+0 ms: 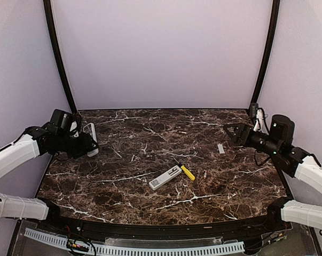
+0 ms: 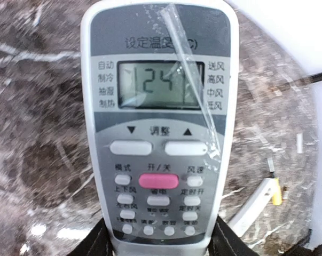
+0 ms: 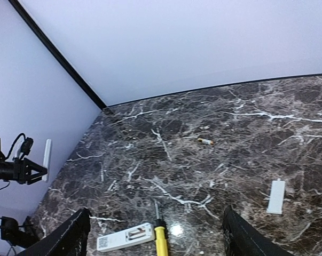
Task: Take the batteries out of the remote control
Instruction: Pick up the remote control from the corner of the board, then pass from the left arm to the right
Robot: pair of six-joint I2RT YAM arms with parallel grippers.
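We see the L gripper (image 1: 87, 144) clamped on the AC remote (image 2: 159, 122) at the left edge of the table (image 1: 123, 202). Its fingers (image 2: 231, 244) pinch the remote's lower end. The button side faces the wrist cam and the display (image 2: 159, 84) reads 24. The remote's back is out of view, so we can't tell if any cells sit inside.

The R gripper (image 1: 227, 133) hangs over the table's right side w/ jaws spread wide and nothing btwn them. A small white cover (image 1: 220, 148) lies on the marble near it.

A 2nd remote (image 1: 165, 177) lies mid-table toward the front, back side up, battery bay open. A yellow-handled screwdriver (image 1: 185, 170) lies just beside it, on its right.

In the right wrist view we spot one tiny cell (image 3: 204, 141), probably a battery though too small to be sure. It lies alone on the marble, well apart from the 2nd remote and the cover.
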